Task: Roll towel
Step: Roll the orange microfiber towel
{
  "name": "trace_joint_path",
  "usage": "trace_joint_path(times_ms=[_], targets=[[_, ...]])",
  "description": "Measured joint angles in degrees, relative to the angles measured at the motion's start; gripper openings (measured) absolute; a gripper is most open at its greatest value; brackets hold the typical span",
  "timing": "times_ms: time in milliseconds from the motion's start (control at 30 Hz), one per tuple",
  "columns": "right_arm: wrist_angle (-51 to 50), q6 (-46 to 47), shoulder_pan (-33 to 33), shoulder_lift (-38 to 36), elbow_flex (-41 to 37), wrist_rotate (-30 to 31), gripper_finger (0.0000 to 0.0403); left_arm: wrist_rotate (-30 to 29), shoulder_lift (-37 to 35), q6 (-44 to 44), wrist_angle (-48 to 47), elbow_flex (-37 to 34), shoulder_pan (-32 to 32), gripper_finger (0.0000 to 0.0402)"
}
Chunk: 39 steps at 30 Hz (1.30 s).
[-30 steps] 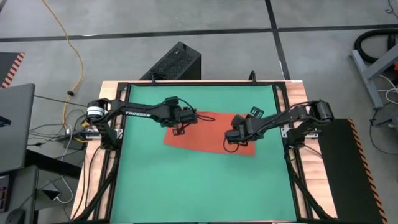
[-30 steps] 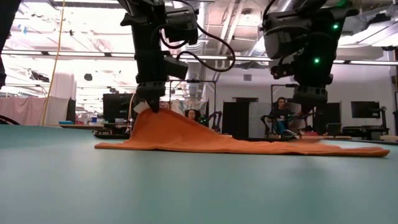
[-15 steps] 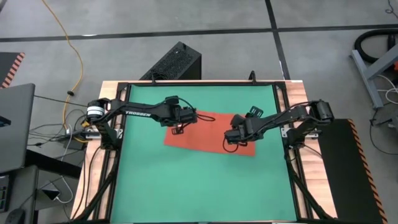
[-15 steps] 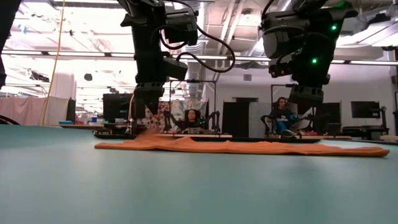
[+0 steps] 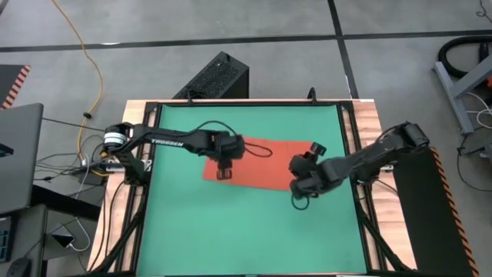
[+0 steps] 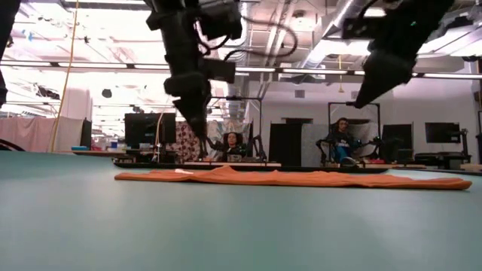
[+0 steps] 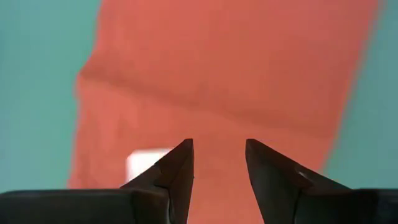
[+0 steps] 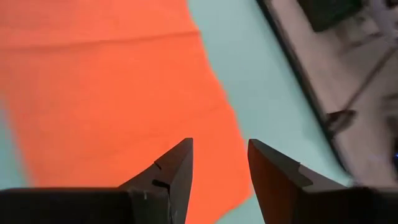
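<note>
- High view: the towel lies flat on the green mat of the worktop, a little below the middle of the frame. The left claw hangs over its left end, the right claw over its lower right corner.
- Low view: the towel is a thin, limp strip across the middle of the frame, with only a small hump near its left part; both arms are above it and neither touches it.
- Left wrist view: the left claw is open and empty, and the white tag shows just beside its fingers.
- Right wrist view: the right claw is also open and holds nothing, above the towel near its edge.
- Handling (my judgement only): the cloth looks light and soft, so it will sag and may slide on the mat. It is better to pinch one short edge at its two corners and turn it over evenly.
</note>
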Motion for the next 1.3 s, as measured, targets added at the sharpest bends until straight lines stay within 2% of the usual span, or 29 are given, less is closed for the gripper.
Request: trace_joint_path(times_ms=[100, 233, 600, 867, 1067, 1300], targets=[[1.81, 4.01, 3.17, -0.90, -2.76, -0.64, 0.0175, -1.84, -0.12, -1.28, 7.63, -3.11, -3.47, 0.0126], [4.84, 9.43, 6.28, -0.49, -6.65, -3.00, 0.0175, -7.24, -0.12, -4.95, 10.67, -7.96, -8.27, 0.0102], [6.57, 22.33, 7.40, 5.12, -11.23, -4.77, 0.0175, -15.93, -0.10, -17.52, 8.64, -16.60, -16.00, 0.0044], [7.84, 26.66, 7.20, 10.35, -12.31, -9.50, 0.0175, -21.26, -0.10, -18.05, 5.20, -16.66, -16.54, 0.0021], [10.58, 26.48, 7.95, 14.45, -12.13, -13.79, 0.0175, -21.13, -0.10, -15.98, 8.70, -19.51, -14.94, 0.0020], [11.86, 31.11, 12.54, 15.19, -10.29, -16.50, 0.0175, -19.63, -0.47, -15.61, 11.91, -24.67, -12.37, 0.0020]])
